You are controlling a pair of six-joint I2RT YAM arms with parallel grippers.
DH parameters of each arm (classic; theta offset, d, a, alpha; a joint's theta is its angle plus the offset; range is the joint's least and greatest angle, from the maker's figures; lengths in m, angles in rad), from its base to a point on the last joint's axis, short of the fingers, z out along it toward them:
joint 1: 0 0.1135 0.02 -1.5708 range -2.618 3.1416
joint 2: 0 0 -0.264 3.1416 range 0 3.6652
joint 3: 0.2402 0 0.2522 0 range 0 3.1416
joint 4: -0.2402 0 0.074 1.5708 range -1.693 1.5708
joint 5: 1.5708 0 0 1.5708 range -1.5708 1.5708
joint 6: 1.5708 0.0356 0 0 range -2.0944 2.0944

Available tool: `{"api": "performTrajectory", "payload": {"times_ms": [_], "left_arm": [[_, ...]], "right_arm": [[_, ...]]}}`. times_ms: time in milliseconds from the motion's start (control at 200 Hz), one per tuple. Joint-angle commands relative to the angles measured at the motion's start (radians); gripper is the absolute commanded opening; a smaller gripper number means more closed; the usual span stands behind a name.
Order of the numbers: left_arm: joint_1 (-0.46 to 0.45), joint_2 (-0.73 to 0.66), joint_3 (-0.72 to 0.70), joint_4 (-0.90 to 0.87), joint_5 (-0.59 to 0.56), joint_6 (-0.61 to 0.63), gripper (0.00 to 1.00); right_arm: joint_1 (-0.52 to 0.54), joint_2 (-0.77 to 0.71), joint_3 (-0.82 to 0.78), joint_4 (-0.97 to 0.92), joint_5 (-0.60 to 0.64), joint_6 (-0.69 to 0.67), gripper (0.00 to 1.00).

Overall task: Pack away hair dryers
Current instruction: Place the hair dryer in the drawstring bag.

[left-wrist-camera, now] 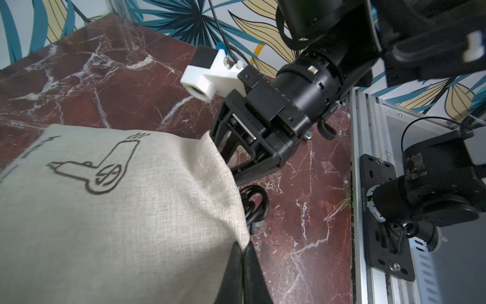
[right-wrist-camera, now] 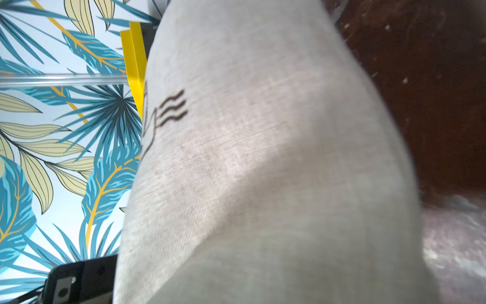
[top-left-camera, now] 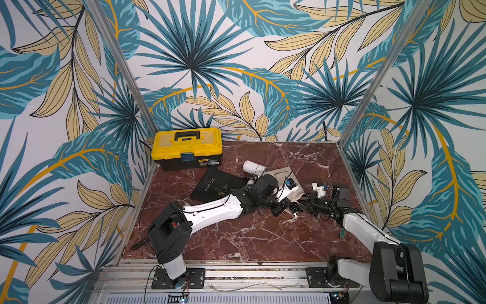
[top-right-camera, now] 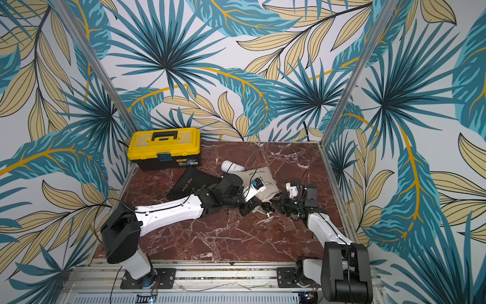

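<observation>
Probably midway through bagging, with several ways to slip. Might lose the pinch on the hem of the bulging beige linen drawstring bag [left-wrist-camera: 131, 210], printed with a dryer outline, by pulling the arms apart too hard, dropping the mouth slack. Could snag the coiled black cord [left-wrist-camera: 255, 202] spilling from that mouth onto the red-brown marble tabletop [top-left-camera: 236, 237], dragging out whatever fills the bag. No pink dryer in sight; judged to be inside, going by bulge and cord, not confirmed. Could also nudge the white plastic hair dryer [top-left-camera: 251, 167], lying on the marble at about twelve o'clock from the table's centre, just beside the bag's far edge, handle partly hidden behind the left wrist.

Reaching low and nearly flat with the left arm, from seven o'clock toward two. Pinching the bag's hem with the left gripper [left-wrist-camera: 244, 259], jaws pressed together on the cloth. Coming in with the right arm from five o'clock, bent at the elbow, right gripper [left-wrist-camera: 234, 163] tucked at the bag's mouth opposite the left. Cannot tell whether those jaws grip cloth or stand apart, with the tips behind fabric. Well clear of both: flat black drawstring bag [top-left-camera: 214, 184] at ten o'clock, closed yellow-and-black plastic toolbox [top-left-camera: 186, 147] at eleven.
</observation>
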Motion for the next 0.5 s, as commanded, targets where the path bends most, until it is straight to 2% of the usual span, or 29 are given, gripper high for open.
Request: {"api": "performTrajectory", "payload": {"times_ms": [0, 160, 496], "left_arm": [[-0.017, 0.018, 0.016, 0.034, 0.03, -0.028, 0.0], [-0.019, 0.023, 0.02, 0.034, 0.029, -0.041, 0.0], [-0.021, 0.072, 0.073, 0.034, -0.016, -0.091, 0.0]], "right_arm": [[-0.004, 0.001, -0.015, 0.203, 0.042, 0.125, 0.09], [-0.002, -0.044, 0.018, 0.109, 0.104, 0.101, 0.1], [0.089, -0.037, -0.007, 0.225, 0.248, 0.253, 0.09]]}}
